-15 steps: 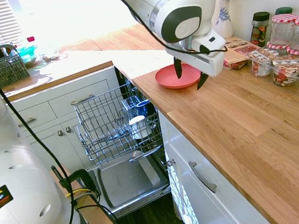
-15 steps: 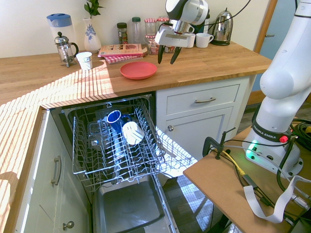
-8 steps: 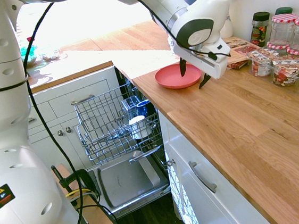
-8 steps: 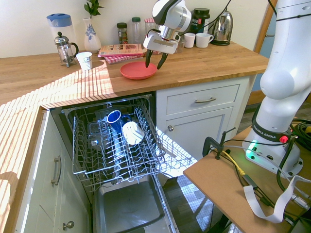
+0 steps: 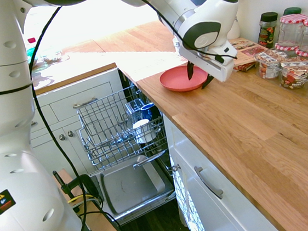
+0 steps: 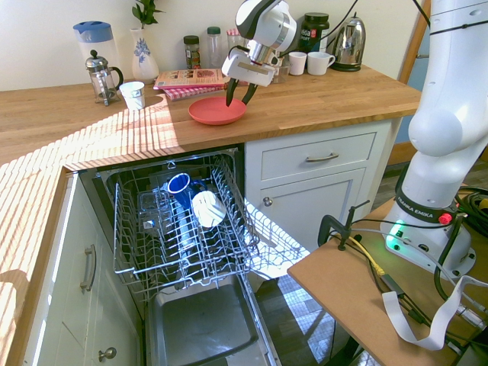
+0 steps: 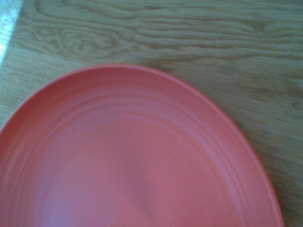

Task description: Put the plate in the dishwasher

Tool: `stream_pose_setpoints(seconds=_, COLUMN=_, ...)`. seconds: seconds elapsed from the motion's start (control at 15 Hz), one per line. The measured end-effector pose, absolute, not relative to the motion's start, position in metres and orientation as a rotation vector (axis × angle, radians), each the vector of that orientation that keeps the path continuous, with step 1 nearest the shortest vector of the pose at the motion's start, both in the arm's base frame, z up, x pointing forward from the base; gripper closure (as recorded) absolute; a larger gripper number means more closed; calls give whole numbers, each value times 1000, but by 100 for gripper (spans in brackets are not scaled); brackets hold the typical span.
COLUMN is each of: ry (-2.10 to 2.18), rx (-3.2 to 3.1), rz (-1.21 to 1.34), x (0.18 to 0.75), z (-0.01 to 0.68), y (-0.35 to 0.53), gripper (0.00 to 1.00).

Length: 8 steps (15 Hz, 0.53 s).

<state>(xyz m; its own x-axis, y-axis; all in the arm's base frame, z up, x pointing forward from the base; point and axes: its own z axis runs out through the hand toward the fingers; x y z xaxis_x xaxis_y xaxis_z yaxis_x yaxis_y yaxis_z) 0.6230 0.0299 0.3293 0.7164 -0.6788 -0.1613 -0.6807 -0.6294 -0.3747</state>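
The coral-red plate (image 5: 177, 80) (image 6: 216, 111) lies flat on the wooden counter, near the edge above the open dishwasher (image 5: 116, 125) (image 6: 179, 225). My gripper (image 5: 198, 76) (image 6: 239, 94) hangs open just over the plate's rim on the side facing the jars, one finger above the plate and the other beside its edge, with nothing held. The wrist view is mostly filled by the plate (image 7: 132, 156), with bare wood beyond it. The dishwasher's grey wire rack is pulled out over the lowered door (image 5: 131, 187).
A blue cup (image 6: 179, 184) and a white cup (image 6: 207, 208) sit in the rack. Behind the plate lie a magazine (image 6: 191, 78), several jars (image 5: 296, 51), a vase (image 6: 145, 57), a French press (image 6: 99, 76) and a paper cup (image 6: 133, 95). A kettle (image 6: 349, 44) and mugs (image 6: 319, 62) stand further along.
The gripper has shifted slightly towards the plate. The plate has not moved.
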Motion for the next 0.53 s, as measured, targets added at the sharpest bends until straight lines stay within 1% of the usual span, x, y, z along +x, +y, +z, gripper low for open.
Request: stream_pose_setpoints(seconds=0.53, ry=1052, rx=-2496, rz=28, x=623, z=322, y=33, gripper=100)
